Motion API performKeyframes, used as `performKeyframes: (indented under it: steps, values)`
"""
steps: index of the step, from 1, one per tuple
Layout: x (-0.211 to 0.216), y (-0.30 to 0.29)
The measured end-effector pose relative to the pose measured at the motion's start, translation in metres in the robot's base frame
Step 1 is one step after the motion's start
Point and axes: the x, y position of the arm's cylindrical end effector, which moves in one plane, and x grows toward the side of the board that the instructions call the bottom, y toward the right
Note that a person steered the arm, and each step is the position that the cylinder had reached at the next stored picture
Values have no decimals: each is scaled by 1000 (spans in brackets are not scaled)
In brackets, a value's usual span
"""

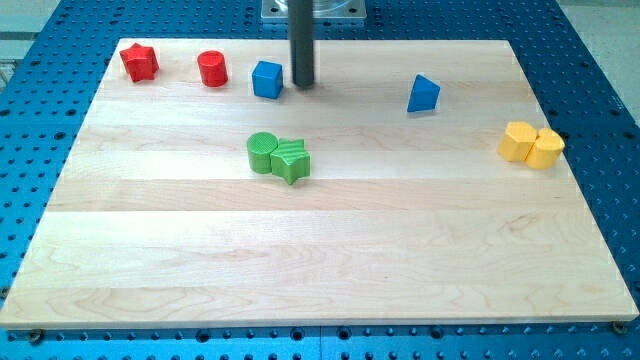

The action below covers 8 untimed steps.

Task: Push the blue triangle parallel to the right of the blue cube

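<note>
The blue cube [267, 79] sits near the view's top, left of centre, on the wooden board [320, 250]. The blue triangle [423, 94] lies well to its right, a little lower in the view. My tip [303, 84] stands just right of the blue cube, close to it; I cannot tell whether they touch. The triangle is far to the right of my tip.
A red star [139, 62] and a red cylinder [212, 69] sit at the top left. A green cylinder [263, 152] and a green star [291, 160] touch near the middle. Two yellow blocks [531, 145] sit together at the right edge.
</note>
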Motion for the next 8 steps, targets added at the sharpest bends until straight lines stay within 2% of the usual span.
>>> performKeyframes:
  steps: [1, 2, 3, 4, 6, 8]
  values:
    - [-20, 56]
    - [-32, 142]
    - [-8, 209]
    - [39, 207]
    - [39, 121]
    - [87, 121]
